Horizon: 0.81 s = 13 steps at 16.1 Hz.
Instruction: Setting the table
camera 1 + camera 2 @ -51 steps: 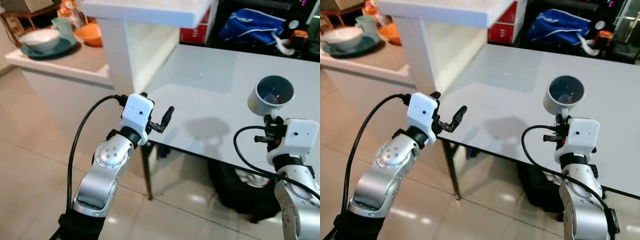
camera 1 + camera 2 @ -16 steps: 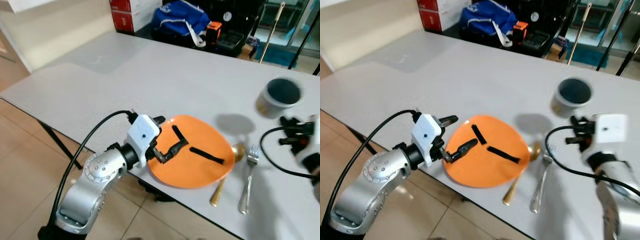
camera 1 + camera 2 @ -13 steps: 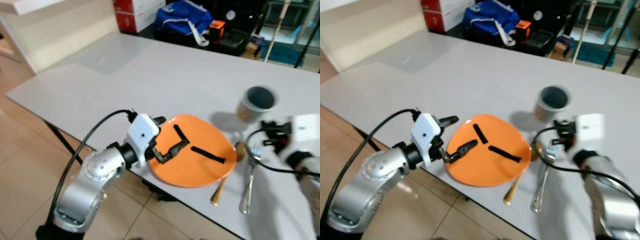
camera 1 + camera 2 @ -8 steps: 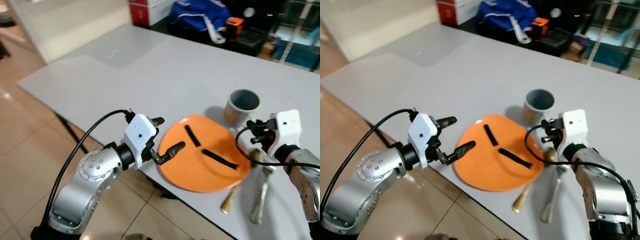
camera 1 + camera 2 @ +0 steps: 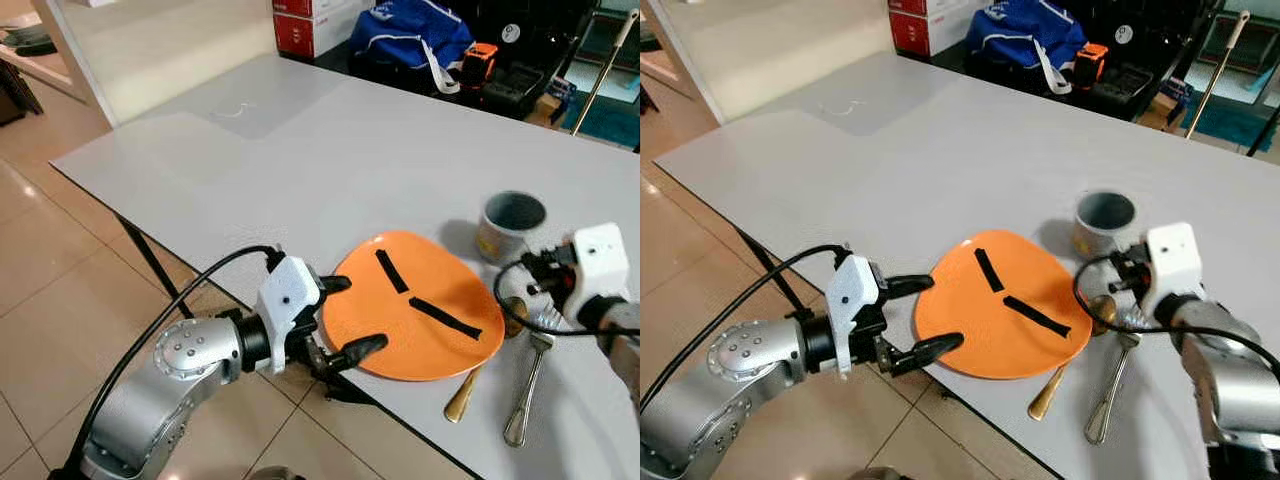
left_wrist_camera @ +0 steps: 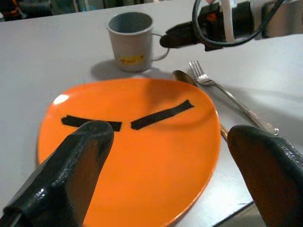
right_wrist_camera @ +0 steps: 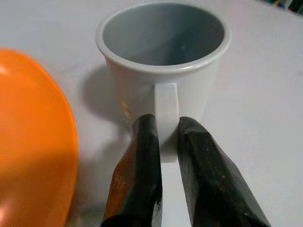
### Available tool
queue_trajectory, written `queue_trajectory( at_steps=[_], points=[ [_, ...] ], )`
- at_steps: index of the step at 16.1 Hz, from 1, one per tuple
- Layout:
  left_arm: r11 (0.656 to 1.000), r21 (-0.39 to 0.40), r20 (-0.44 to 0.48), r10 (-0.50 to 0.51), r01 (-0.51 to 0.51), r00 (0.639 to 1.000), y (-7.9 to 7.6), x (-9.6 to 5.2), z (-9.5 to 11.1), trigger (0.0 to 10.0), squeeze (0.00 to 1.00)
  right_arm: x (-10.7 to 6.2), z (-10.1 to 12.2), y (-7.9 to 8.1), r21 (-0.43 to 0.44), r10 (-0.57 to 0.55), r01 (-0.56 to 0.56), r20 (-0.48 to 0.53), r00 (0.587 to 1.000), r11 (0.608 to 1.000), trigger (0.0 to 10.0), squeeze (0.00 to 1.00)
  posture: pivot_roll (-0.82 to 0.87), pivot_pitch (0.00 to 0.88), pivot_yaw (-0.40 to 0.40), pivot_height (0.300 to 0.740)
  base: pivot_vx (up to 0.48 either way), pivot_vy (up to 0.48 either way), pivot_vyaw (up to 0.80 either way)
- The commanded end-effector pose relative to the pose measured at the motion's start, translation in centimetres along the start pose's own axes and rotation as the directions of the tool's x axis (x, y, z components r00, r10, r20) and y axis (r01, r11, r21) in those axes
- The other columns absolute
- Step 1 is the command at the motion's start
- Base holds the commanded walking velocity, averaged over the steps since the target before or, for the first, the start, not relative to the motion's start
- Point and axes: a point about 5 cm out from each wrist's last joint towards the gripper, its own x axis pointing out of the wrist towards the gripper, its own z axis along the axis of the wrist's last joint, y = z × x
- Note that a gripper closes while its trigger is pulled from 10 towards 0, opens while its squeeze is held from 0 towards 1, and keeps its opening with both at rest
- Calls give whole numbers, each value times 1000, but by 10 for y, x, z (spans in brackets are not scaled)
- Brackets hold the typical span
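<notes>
An orange plate (image 5: 410, 320) with two black strips lies near the table's front edge. My left gripper (image 5: 352, 315) is open at the plate's near-left rim, one finger (image 6: 90, 142) on each side of that rim, holding nothing. A grey mug (image 5: 512, 225) stands upright on the table just beyond the plate's far right. My right gripper (image 7: 166, 122) is shut on the mug's handle, a finger (image 7: 144, 142) pressed on each side. A gold spoon (image 5: 465, 395) and a silver fork (image 5: 525, 390) lie side by side right of the plate.
The grey table (image 5: 300, 150) stretches far to the left and back. Its front edge runs just under the plate, above tiled floor (image 5: 60, 270). Behind the table are a blue bag (image 5: 405, 30) and red boxes (image 5: 315, 15).
The camera has shifted. The mug, held in the air a second ago, has come down beside the plate. My left gripper has moved in on the plate's near-left rim.
</notes>
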Motion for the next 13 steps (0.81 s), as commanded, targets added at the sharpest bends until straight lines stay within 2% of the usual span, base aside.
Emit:
queue_trajectory(
  at_steps=[1,4,5,6,10,13],
  points=[
    [1000,9,-14,-16,16,1000,1,0,1,10000,0,-3,-1,-3,-7,-11,10,-24,1000,1000,10000,0,16,9,55,740,0,0,0],
    [1000,12,-20,-10,10,1000,4,-1,3,10000,0,-3,-6,-6,-2,-19,19,-49,999,1000,10000,0,15,16,58,740,0,0,0],
    [1000,8,-20,-11,11,1000,4,0,3,10000,0,-2,-8,-7,10,-20,20,-52,998,1000,10000,671,15,17,57,740,0,0,0],
    [1000,7,-20,-12,12,1000,4,0,3,10000,0,-1,-8,-7,16,-16,17,-53,998,1000,10000,1000,16,17,56,740,0,0,0],
    [1000,4,-18,-9,9,1000,4,-1,4,10000,0,-3,-1,-6,42,9,-7,-36,999,999,10000,1000,18,20,50,740,0,0,0],
    [1000,24,-10,20,-19,1000,6,-2,5,10000,0,-16,13,-9,60,20,-22,25,999,998,10000,1000,19,20,47,740,0,0,0]
  ],
)
